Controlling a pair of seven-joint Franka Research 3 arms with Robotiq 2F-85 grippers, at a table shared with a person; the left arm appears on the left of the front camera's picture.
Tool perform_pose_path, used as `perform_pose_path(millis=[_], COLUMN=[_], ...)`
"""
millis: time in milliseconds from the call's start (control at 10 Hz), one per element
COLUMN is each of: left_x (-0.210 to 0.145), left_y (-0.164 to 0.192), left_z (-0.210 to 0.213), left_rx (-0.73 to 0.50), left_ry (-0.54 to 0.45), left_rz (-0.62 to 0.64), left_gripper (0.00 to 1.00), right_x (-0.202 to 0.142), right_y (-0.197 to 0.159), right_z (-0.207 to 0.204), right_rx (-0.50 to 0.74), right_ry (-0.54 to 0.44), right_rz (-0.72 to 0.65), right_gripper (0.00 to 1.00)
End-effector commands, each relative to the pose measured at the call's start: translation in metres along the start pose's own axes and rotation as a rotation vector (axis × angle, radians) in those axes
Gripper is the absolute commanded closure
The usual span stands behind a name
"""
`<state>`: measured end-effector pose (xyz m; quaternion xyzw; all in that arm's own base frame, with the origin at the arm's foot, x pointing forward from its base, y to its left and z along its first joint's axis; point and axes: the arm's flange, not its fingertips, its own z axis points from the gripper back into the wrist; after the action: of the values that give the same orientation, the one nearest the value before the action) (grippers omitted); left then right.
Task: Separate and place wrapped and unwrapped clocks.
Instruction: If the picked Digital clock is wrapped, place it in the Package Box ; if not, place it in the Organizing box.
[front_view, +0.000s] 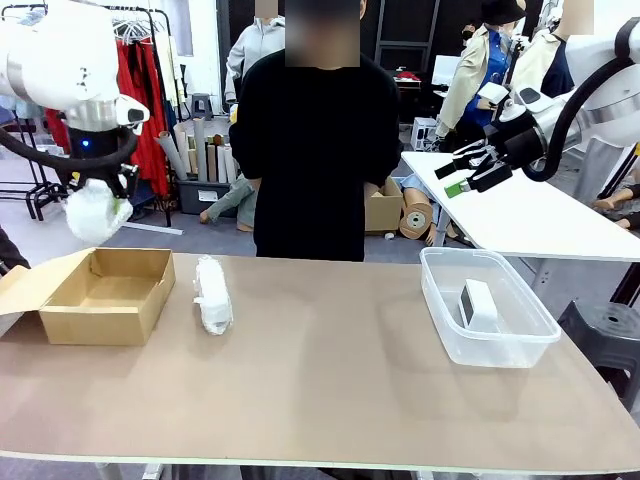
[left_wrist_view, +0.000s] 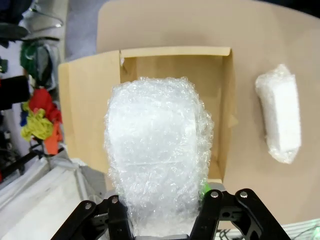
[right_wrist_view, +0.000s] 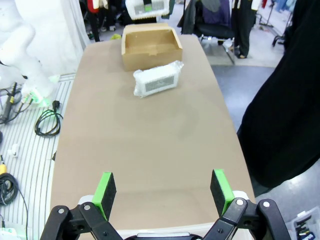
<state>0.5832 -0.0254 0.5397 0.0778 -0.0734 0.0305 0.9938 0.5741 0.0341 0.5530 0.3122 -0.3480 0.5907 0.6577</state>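
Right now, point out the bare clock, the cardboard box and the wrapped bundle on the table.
bare clock (front_view: 479, 301), front view, its white face.
cardboard box (front_view: 95, 328), front view, near wall.
wrapped bundle (front_view: 212, 294), front view, its middle.

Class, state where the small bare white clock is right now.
In the front view, the small white rounded-rectangular clock sits inside the clear plastic tub on the right of the table, far from the brown cardboard box.

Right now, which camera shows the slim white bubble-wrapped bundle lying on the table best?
The right wrist view: the slim white bubble-wrap bundle lies unobstructed, a greyish rectangular face showing through the wrap. The front view shows it end-on; the left wrist view shows a plain white lump.
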Motion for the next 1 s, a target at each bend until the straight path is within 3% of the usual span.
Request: perform_pose_path(millis=[0,500,700,900], left_x=[0.011,-0.009,-0.014,-0.002], left_y=[0.009,0.005,-0.001,0.002], left_z=[-0.019,-0.077,-0.064,-0.082], left_rx=[-0.035,0.000,0.015,-0.007], left_ry=[0.058,0.080,0.046,0.099], left_rz=[0.004,0.110,0.132,0.097], left_gripper=[1.00,1.00,1.00,1.00], right_x=[0.002,0.002,0.002,0.002], right_y=[0.000,0.000,0.000,0.000], right_z=[0.001,0.001,0.001,0.001], right_rx=[-0.005,-0.005,-0.005,-0.005], right_ry=[-0.001,-0.001,-0.001,-0.001], right_rz=[0.003,0.003,0.003,0.003], right_gripper=[0.00,0.00,0.00,0.00])
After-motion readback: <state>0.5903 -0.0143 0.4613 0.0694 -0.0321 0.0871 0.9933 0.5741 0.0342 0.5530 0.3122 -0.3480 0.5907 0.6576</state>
